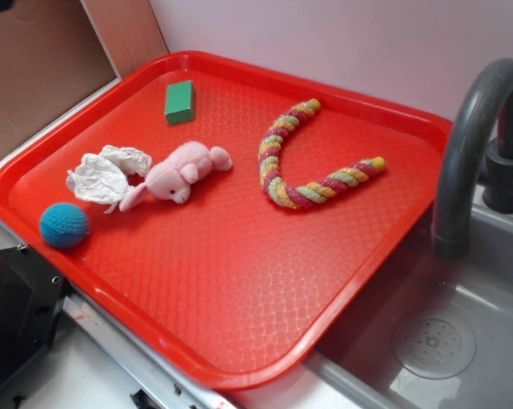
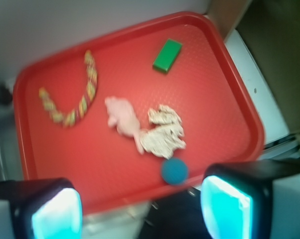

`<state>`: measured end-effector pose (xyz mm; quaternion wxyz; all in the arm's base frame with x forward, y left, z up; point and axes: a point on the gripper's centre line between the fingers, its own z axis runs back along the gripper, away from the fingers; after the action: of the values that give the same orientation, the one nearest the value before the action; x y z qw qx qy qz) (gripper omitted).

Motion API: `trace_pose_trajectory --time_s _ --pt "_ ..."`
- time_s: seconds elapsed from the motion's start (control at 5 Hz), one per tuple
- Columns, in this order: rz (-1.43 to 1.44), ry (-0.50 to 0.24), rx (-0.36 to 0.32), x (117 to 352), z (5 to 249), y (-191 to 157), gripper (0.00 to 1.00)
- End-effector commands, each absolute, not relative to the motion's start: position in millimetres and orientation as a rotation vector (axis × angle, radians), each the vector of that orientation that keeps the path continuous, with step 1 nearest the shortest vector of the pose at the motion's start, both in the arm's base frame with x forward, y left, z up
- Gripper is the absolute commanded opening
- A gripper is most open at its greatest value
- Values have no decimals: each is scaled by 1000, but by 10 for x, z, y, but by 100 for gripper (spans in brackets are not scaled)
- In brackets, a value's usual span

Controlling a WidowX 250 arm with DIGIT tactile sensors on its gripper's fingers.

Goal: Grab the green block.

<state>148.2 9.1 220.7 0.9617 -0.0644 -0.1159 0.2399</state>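
The green block [image 1: 180,101] lies flat near the far left corner of the red tray [image 1: 239,315]. In the wrist view the green block [image 2: 167,55] sits toward the top of the tray [image 2: 225,89], far from my gripper [image 2: 140,211]. The gripper hangs high above the tray's near edge, open, with nothing between its cyan pads [image 2: 225,206]. The gripper does not show in the exterior view.
On the tray lie a blue crocheted ball [image 1: 64,225], a pink plush toy [image 1: 181,171], a crumpled white cloth [image 1: 103,175] and a striped rope toy [image 1: 303,162]. A grey faucet [image 1: 474,145] and sink [image 1: 435,341] stand to the right. A wooden wall [image 1: 43,60] rises at left.
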Motion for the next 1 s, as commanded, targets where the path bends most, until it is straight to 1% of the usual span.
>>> trace_pose_trajectory --time_s 0.0,0.2,0.4,0.6,0.8 --pt "793 -357 -83 2015 1847 416 100" --pt "906 -350 -8 2301 1640 548 100" --pt "955 -345 16 2483 1500 642 100" --pt "993 -358 44 2690 1253 837 100" --pt "1020 -356 103 2808 1051 966 100"
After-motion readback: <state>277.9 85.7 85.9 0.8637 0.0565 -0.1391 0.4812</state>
